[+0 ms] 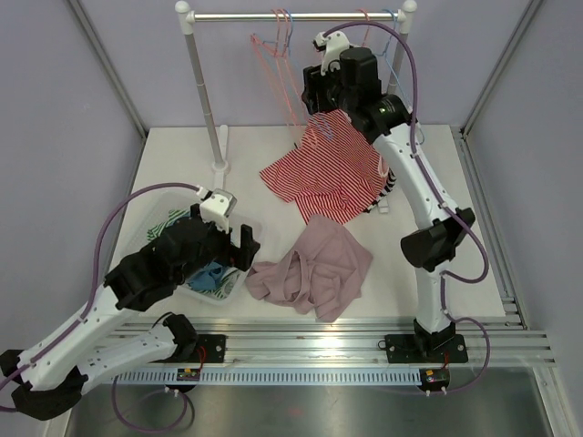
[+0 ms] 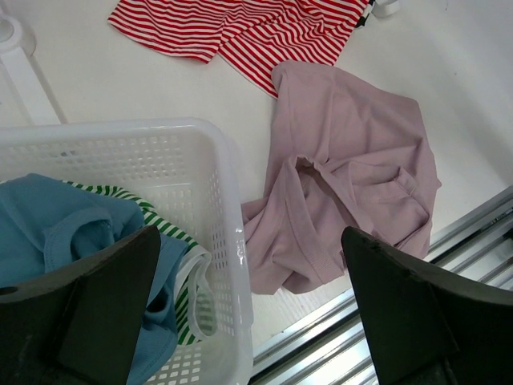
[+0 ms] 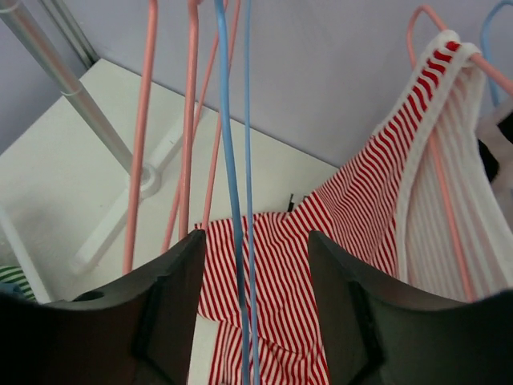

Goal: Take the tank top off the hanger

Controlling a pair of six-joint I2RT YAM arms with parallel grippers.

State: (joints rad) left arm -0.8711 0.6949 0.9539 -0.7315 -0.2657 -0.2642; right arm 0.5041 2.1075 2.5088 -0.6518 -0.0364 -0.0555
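Note:
The red-and-white striped tank top (image 1: 328, 173) hangs by one strap from a pink hanger (image 3: 447, 200) at the right end of the rail, and its lower part is spread on the table. In the right wrist view the tank top (image 3: 353, 216) fills the space below and to the right of my fingers. My right gripper (image 1: 314, 91) (image 3: 256, 297) is up by the rail, open. The thin wires of a blue hanger (image 3: 236, 160) run down between its fingers without being pinched. My left gripper (image 1: 239, 246) (image 2: 248, 321) stands open and empty over the basket's edge.
A pink garment (image 1: 314, 269) (image 2: 345, 160) lies crumpled at the table's front centre. The white basket (image 1: 230, 293) (image 2: 232, 208) at the left holds blue and green-striped clothes. Empty pink hangers (image 3: 188, 120) hang on the rail (image 1: 291, 16). The rack's left pole (image 1: 202, 82) stands at the back.

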